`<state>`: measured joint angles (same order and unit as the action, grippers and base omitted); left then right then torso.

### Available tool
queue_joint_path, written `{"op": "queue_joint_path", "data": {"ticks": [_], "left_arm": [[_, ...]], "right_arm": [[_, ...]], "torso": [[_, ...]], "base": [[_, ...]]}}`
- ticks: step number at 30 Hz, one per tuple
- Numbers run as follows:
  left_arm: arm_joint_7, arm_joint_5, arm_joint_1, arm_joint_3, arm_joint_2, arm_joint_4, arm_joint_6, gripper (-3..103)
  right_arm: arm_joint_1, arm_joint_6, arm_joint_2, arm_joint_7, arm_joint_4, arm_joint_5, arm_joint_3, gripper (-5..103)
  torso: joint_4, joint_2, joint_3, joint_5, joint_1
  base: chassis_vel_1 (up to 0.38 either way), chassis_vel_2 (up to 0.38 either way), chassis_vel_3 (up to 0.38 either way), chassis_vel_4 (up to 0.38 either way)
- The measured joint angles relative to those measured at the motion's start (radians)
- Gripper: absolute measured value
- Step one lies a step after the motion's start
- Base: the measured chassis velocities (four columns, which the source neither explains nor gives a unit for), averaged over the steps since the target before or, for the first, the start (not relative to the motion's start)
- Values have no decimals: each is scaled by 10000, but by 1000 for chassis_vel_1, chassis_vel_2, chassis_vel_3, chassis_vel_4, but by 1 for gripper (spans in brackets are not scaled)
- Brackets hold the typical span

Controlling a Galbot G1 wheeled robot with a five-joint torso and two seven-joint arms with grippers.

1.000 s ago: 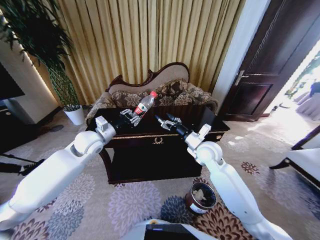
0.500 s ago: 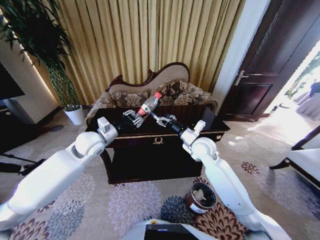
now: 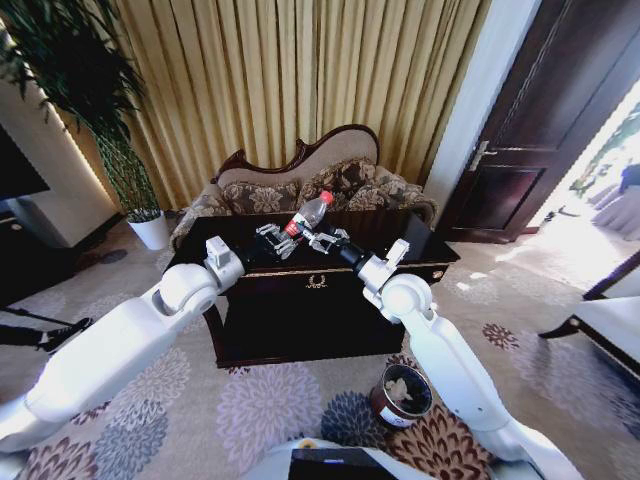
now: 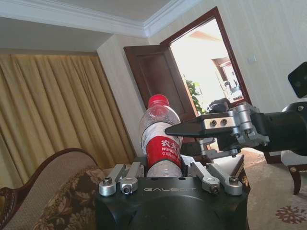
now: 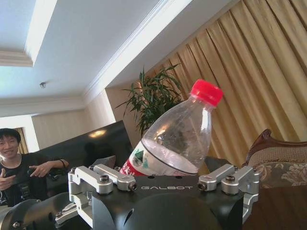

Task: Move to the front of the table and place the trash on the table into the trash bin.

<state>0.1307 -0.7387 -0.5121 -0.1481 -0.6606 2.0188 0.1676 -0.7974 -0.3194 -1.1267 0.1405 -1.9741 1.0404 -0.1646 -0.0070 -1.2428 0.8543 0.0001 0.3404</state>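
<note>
A clear plastic bottle (image 3: 306, 216) with a red cap and red label is tilted in the air above the dark glossy table (image 3: 320, 276). My left gripper (image 3: 279, 237) is shut on its lower end. The left wrist view has the bottle (image 4: 160, 140) standing up out of that gripper (image 4: 163, 175). My right gripper (image 3: 319, 239) has come in from the other side and is open, with one finger (image 4: 192, 129) lying against the label. In the right wrist view the bottle (image 5: 177, 136) leans between that gripper's (image 5: 165, 181) spread fingers. The trash bin (image 3: 402, 396), holding white paper, stands on the carpet at the table's front right.
A carved floral sofa (image 3: 310, 180) backs the table, with gold curtains behind it. A potted plant (image 3: 135, 190) stands at the left and a dark door (image 3: 540, 130) at the right. Patterned carpet lies open in front of the table.
My left gripper has carried the bottle to the right. My right gripper has moved left to meet it and now has its fingers beside the bottle.
</note>
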Motion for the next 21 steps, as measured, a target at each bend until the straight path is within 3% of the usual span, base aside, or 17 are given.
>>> {"op": "queue_joint_path", "data": {"ticks": [21], "left_arm": [[31, 135, -269, -282, -185, -9, -12, 31]], "right_arm": [[60, -39, -133, -17, 55, -49, 92, 100]], "torso": [[0, 0, 0, 1, 0]], "base": [[0, 0, 0, 0]]}}
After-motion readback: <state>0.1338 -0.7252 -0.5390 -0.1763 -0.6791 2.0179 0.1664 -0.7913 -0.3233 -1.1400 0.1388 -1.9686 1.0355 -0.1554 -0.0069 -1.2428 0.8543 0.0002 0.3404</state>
